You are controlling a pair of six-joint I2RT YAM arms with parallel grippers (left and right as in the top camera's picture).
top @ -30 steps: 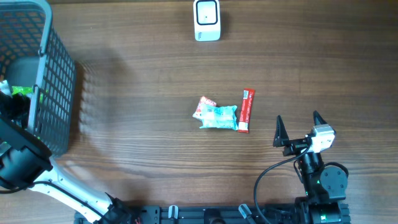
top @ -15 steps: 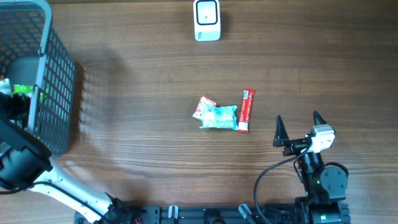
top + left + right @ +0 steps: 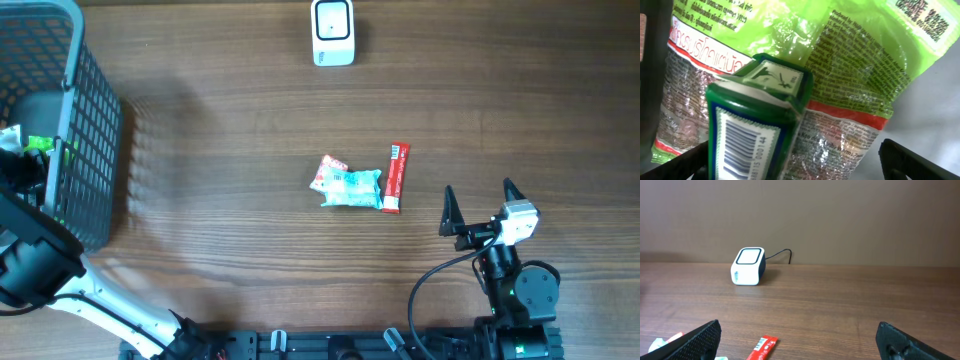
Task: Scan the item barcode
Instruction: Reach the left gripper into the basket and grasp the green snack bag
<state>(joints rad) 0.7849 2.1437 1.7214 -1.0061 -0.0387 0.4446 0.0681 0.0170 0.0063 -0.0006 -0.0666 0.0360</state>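
Note:
My left gripper (image 3: pixel 795 169) is down inside the grey mesh basket (image 3: pixel 85 120) and stands open, its dark fingertips (image 3: pixel 912 161) at the frame's bottom corners. Between them, nearer the left finger, lies a green box (image 3: pixel 757 125) with a white barcode label facing the camera. The box rests on a shiny green snack packet (image 3: pixel 850 65). The white scanner (image 3: pixel 332 32) stands at the table's far edge, also seen as the scanner (image 3: pixel 748 267) in the right wrist view. My right gripper (image 3: pixel 478 190) is open and empty at the front right.
A teal packet (image 3: pixel 350 188) and a red stick sachet (image 3: pixel 396 178) lie side by side mid-table, just left of the right gripper. The basket's tall wall separates the left arm from the table. A cable runs behind the scanner.

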